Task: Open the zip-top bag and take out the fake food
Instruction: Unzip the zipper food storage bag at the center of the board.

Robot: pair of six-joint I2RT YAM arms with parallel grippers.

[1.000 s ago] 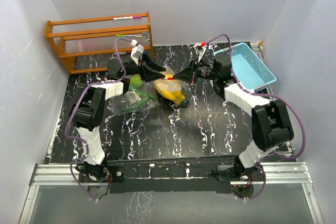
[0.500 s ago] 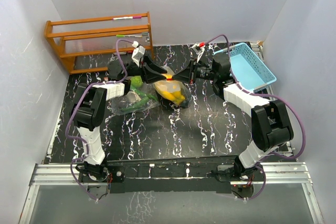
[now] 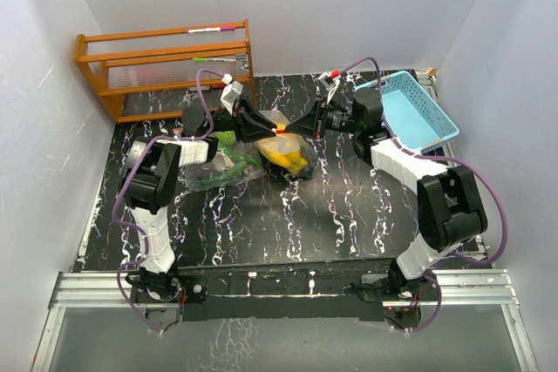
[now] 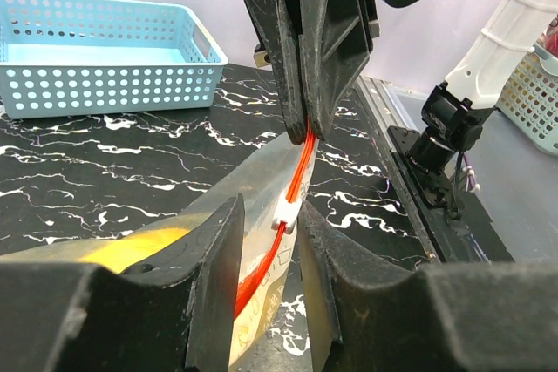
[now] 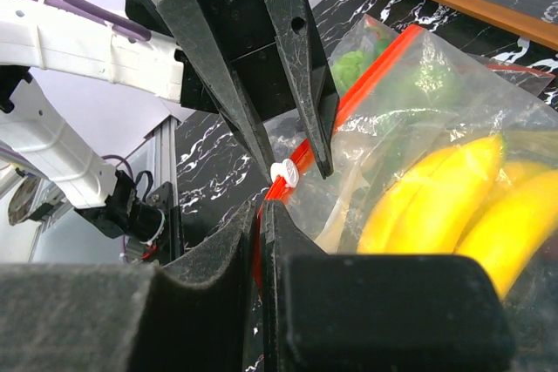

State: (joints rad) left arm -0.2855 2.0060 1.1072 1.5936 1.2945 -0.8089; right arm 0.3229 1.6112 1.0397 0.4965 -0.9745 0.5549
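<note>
Pinching the red zip strip (image 4: 298,172) of the clear plastic zip-top bag (image 3: 283,152) mid-frame, your right gripper (image 4: 305,132) anchors it so your left gripper (image 4: 268,219), jaws apart astride the small white slider (image 4: 285,210), can drag it; yellow plastic toy bananas (image 5: 436,189) sit inside.

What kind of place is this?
Probably a robot test booth: plain white walls box in a black marbled table, two robot arms are bolted at its edge, and a zip-top bag holds toy bananas.

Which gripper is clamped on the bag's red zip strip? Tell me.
The right gripper: its jaws are pinched shut on the red zip strip, while the left gripper has its jaws apart around the white slider.
</note>
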